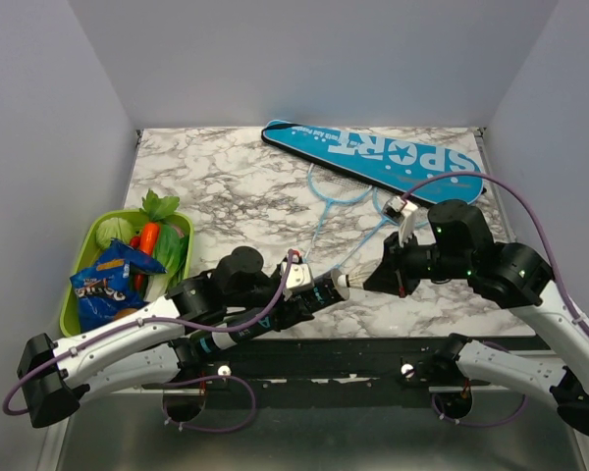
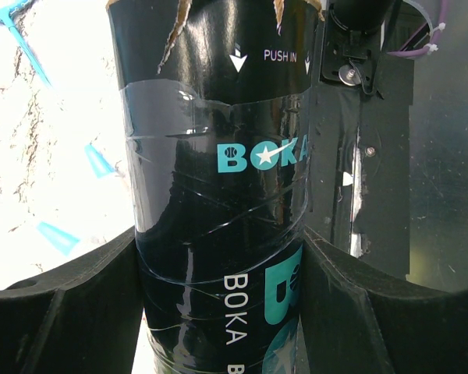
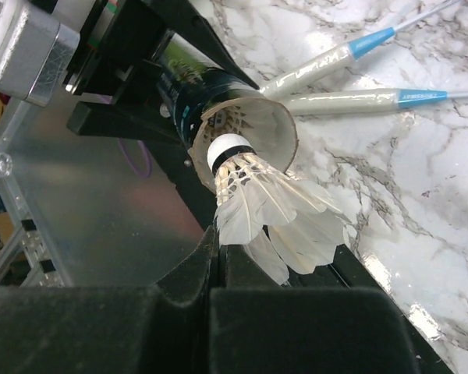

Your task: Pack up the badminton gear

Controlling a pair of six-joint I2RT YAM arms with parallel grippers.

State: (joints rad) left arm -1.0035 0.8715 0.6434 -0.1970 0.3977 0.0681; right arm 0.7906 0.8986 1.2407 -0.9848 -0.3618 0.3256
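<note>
Loading a shuttlecock (image 3: 269, 206) into the dark tube (image 3: 186, 93): the left gripper (image 2: 218, 304) is clamped round the tube's body, while the right gripper (image 3: 217, 253) is pinched tight on the feathers, with the cork tip right at the tube's open mouth. The next move likely calls for a straight push along the tube's axis, cork centred, then letting go of the feathers. Two rackets (image 3: 339, 100) and the SPORT cover (image 1: 373, 157) lie beyond the tube, unpacked.
</note>
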